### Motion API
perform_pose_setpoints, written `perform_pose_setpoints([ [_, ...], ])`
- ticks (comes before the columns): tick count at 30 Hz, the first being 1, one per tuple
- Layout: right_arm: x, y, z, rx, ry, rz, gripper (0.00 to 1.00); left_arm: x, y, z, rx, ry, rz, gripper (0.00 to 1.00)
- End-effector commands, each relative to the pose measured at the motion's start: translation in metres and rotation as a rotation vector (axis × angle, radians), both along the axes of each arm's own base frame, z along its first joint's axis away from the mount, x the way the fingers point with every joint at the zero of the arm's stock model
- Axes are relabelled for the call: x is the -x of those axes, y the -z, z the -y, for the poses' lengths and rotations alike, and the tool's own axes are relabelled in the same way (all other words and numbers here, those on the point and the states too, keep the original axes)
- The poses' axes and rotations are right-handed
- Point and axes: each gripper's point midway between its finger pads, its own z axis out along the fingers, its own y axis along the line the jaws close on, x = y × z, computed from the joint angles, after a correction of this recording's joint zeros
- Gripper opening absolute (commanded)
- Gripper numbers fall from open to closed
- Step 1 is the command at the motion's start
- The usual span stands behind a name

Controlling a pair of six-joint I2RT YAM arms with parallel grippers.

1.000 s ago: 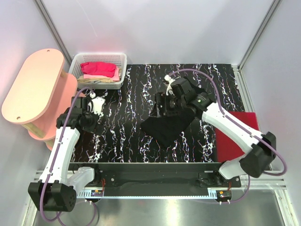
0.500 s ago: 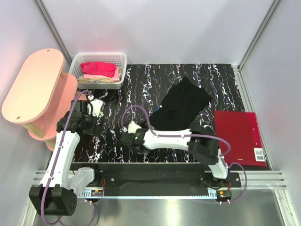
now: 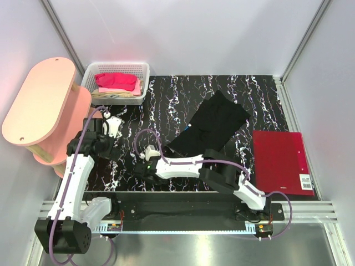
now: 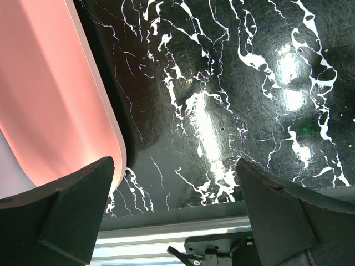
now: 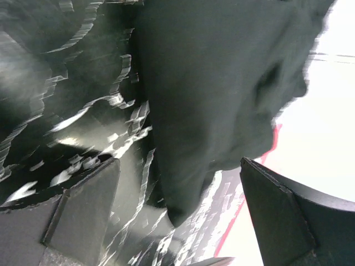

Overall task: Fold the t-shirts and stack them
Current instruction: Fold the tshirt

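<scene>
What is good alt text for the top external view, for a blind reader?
A black shirt lies on the marbled table, the right claw just left of it. A red folder lies at right, a pink cloth in a basket.

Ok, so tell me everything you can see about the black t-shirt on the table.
The black t-shirt is soft dark cloth. It lies loose in a rough oblong with a few creases, set diagonally on the marbled table, right of centre. From above, no sleeves or print can be made out. The right claw is open near the shirt's near-left end and holds nothing. The right wrist view shows the cloth only as a blur.
</scene>
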Motion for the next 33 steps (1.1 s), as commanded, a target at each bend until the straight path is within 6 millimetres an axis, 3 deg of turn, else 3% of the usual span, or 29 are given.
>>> perform_pose_setpoints([
  [1, -0.016, 0.011, 0.02, 0.015, 0.074, 0.032, 0.99, -0.014, -0.021, -0.008, -0.016, -0.017, 0.089, 0.99],
  [7, -0.029, 0.031, 0.048, 0.035, 0.133, 0.019, 0.95, -0.015, -0.022, -0.007, -0.006, -0.018, 0.091, 0.99],
  [9, -0.037, 0.036, 0.056, 0.028, 0.159, 0.012, 0.87, -0.015, -0.021, -0.006, 0.0, -0.02, 0.084, 0.99],
  [10, -0.04, 0.037, 0.057, 0.026, 0.162, 0.006, 0.82, -0.015, -0.02, -0.006, 0.0, -0.018, 0.081, 0.99],
  [11, -0.04, 0.041, 0.057, 0.011, 0.166, -0.011, 0.7, -0.016, -0.02, -0.006, 0.001, -0.021, 0.078, 0.99],
  [14, -0.037, 0.042, 0.048, -0.032, 0.164, -0.053, 0.55, -0.016, -0.02, -0.007, -0.002, -0.023, 0.076, 0.99],
  [15, -0.034, 0.041, 0.045, -0.046, 0.161, -0.065, 0.44, -0.017, -0.021, -0.007, -0.003, -0.021, 0.079, 0.99],
  [18, -0.025, 0.034, 0.031, -0.099, 0.148, -0.097, 0.33, -0.019, -0.024, -0.007, -0.003, -0.021, 0.084, 0.99],
  [20, -0.013, 0.025, 0.016, -0.142, 0.132, -0.141, 0.31, -0.02, -0.026, -0.006, 0.003, -0.02, 0.087, 0.99],
  [24, 0.017, -0.01, -0.021, -0.27, 0.073, -0.212, 0.14, -0.021, -0.031, -0.006, 0.004, -0.018, 0.099, 0.99],
  [28, 0.052, -0.067, -0.063, -0.439, -0.025, -0.287, 0.08, -0.019, -0.033, -0.006, -0.002, -0.013, 0.102, 0.99],
  [33, 0.08, -0.119, -0.083, -0.601, -0.076, -0.373, 0.06, -0.019, -0.036, -0.006, 0.003, -0.015, 0.11, 0.99],
])
